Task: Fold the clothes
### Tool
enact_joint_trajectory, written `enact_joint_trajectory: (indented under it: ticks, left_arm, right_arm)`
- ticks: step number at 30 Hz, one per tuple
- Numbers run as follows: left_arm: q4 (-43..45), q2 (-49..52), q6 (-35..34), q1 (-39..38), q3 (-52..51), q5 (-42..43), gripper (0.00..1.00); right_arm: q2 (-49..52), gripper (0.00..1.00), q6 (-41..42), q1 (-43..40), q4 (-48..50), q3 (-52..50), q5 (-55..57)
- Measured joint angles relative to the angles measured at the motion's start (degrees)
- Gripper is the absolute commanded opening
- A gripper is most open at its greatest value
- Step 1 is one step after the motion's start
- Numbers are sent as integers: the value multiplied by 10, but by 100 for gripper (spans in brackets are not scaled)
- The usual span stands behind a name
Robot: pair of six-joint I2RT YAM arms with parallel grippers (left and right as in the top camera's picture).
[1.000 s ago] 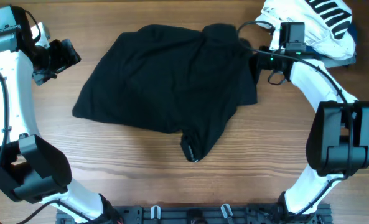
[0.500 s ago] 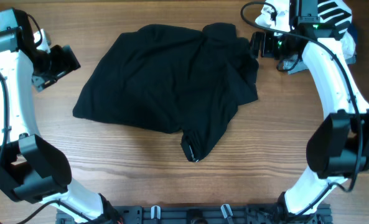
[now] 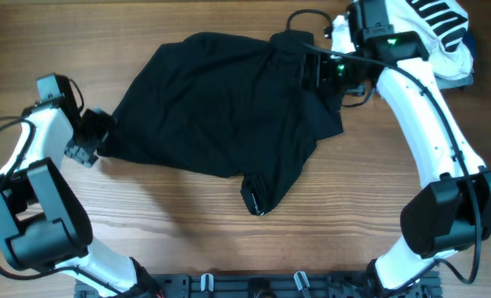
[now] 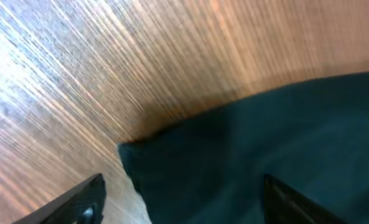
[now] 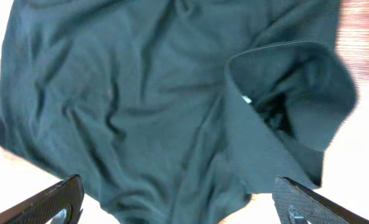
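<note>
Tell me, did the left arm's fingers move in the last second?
Yes. The left fingers dropped toward the table's near edge, now beside the black garment's left corner.

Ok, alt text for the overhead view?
A crumpled black garment lies on a wooden table; the open left gripper is at its left corner, the open right gripper above its collar. A striped white garment sits top right.

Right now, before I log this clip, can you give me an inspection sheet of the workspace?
Surface: wooden table, no spills seen.
Job's things: black garment lying crumpled, not yet folded.
Clutter: white striped garment at the far right corner, blue cloth at its edge.
Grippers: left gripper open at the black garment's left corner; right gripper open above its far right part.
Cables: black cable looping by the right wrist.
Surroundings: nothing seen.
</note>
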Motion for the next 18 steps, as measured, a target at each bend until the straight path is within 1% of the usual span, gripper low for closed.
enact_joint_trajectory:
  ticks: [2, 7, 8, 9, 11, 12, 14, 18]
  left_arm:
    - [25, 0, -6, 1, -26, -1, 70]
    - [63, -5, -20, 1, -55, -2, 69]
    - [79, -10, -25, 1, -64, -2, 63]
    - [99, -16, -28, 1, -73, -2, 46]
    - [130, -21, -35, 1, -86, -3, 14]
    - [141, -21, -37, 1, -91, -6, 4]
    - [155, -19, -41, 2, -99, -8, 4]
    - [157, -19, -41, 2, -100, -7, 4]
  right_arm:
    - [0, 95, 0, 10, 0, 0, 0]
    - [0, 91, 0, 21, 0, 0, 0]
    - [0, 89, 0, 22, -3, 0, 0]
    - [0, 86, 0, 22, -9, 0, 0]
    - [0, 86, -1, 23, -23, 0, 0]
    - [0, 85, -2, 23, -31, 0, -1]
    - [0, 79, -4, 25, -50, 0, 0]
    - [0, 75, -11, 41, -110, 0, 0]
